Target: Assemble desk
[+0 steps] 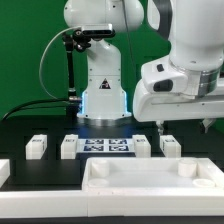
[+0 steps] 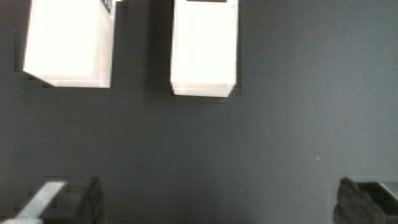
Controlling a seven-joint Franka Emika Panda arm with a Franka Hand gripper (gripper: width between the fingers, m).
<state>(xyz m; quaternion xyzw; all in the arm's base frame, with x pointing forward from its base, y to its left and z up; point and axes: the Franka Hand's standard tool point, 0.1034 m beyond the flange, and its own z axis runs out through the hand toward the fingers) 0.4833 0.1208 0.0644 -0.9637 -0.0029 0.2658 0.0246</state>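
Observation:
The desk top [image 1: 150,182], a wide white rimmed slab, lies flat at the front of the black table. Four white square legs lie in a row behind it: two on the exterior view's left [image 1: 37,147] [image 1: 70,147] and two on the right [image 1: 141,146] [image 1: 170,146]. My gripper [image 1: 184,127] hangs open and empty above the two right legs. In the wrist view, two white legs [image 2: 68,45] [image 2: 205,50] lie side by side on the dark table, well beyond my open gripper [image 2: 217,205]. Nothing lies between the dark fingertips [image 2: 64,200].
The marker board [image 1: 108,147] lies between the two pairs of legs. The robot base [image 1: 103,90] stands behind it, before a green backdrop. A white block [image 1: 3,172] shows at the exterior view's left edge.

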